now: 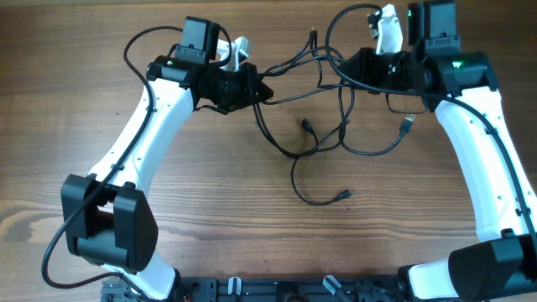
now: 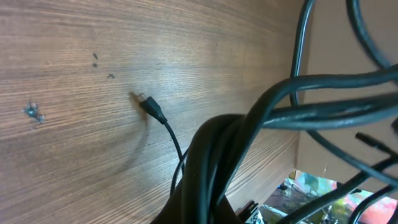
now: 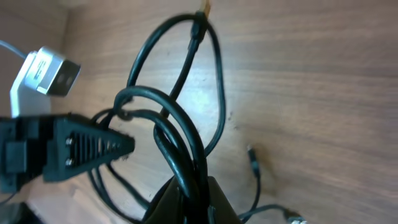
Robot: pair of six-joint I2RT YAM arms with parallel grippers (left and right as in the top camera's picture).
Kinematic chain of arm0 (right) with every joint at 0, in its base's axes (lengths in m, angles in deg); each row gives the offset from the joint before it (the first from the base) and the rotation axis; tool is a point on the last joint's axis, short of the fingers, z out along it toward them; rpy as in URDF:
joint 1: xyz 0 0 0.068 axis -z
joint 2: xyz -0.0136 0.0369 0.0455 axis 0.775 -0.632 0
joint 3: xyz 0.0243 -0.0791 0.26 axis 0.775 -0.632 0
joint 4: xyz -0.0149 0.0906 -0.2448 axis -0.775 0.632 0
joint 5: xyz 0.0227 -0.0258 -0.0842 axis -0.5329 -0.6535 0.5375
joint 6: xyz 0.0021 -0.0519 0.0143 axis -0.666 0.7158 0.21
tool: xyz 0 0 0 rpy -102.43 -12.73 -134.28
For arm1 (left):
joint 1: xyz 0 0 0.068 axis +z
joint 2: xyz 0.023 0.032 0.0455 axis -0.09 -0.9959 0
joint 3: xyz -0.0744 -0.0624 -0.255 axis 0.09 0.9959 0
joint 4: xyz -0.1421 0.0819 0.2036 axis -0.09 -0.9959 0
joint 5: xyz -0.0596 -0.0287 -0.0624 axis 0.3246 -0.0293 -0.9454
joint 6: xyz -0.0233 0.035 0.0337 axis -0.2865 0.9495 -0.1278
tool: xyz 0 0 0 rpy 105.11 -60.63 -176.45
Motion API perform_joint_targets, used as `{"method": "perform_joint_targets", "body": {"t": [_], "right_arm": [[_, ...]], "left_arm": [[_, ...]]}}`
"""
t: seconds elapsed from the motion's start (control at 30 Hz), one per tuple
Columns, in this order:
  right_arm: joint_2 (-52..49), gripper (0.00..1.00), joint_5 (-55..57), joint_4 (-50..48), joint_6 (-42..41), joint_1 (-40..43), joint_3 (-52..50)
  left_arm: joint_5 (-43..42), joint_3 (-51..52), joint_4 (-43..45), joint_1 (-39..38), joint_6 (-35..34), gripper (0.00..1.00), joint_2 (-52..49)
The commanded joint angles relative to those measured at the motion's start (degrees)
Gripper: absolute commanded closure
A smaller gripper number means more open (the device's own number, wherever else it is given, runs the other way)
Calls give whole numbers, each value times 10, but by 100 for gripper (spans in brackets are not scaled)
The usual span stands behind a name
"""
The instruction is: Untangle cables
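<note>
Both grippers clenched on the cables (image 1: pixel 342 117), with the tangle strung between them in the upper middle of the overhead frame.

Overhead: left gripper (image 1: pixel 262 91) and right gripper (image 1: pixel 346 69) face each other, and loose loops trail toward frame centre on the wood-grain table (image 1: pixel 252 218). The wrist views confirm the grips. The left wrist view shows a thick bundle (image 2: pixel 208 162) pinched at bottom centre and one plug (image 2: pixel 150 109) lying flat on the wood. The right wrist view shows several strands (image 3: pixel 186 155) pinched at its lower centre and a gold-tipped plug (image 3: pixel 202 9) at the top edge. Surface: small specks at the left of the left wrist view. Beyond the table edge at lower right there is only blurred colour, which cannot be identified.
</note>
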Motion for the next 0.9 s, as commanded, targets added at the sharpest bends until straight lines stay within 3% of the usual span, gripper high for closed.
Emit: {"method": "perform_joint_targets", "body": {"t": [0.0, 0.1, 0.13, 0.17, 0.2, 0.37, 0.43, 0.57, 0.67, 0.73, 0.77, 0.87], "right_arm": [[53, 96, 256, -47, 1, 53, 56], [53, 96, 307, -63, 18, 53, 56], [53, 91, 318, -70, 28, 53, 56], [53, 75, 316, -74, 33, 53, 56], [53, 67, 307, -74, 33, 53, 56], [51, 55, 132, -36, 50, 53, 55], [50, 49, 54, -4, 62, 53, 55], [50, 36, 3, 33, 77, 53, 53], [50, 35, -55, 48, 108, 52, 53], [50, 35, -63, 53, 109, 52, 53], [50, 35, -63, 55, 109, 52, 53], [50, 35, -67, 55, 109, 50, 53]], "left_arm": [[177, 21, -33, 43, 48, 96, -9], [177, 21, -33, 43, 49, 96, -9], [177, 21, -33, 43, 49, 96, -9], [177, 21, -33, 43, 49, 96, -9], [177, 21, -31, 43, 49, 96, -9], [148, 21, -21, 43, 49, 96, -9], [93, 21, 1, 43, 64, 96, -9], [-17, 21, 48, 43, 66, 96, -9], [-218, 19, 135, 47, 77, 96, -6], [-359, 19, 244, 51, 12, 96, -5], [-409, 19, 333, 52, -80, 96, -5], [-429, 19, 484, 51, -257, 96, -4]]}}
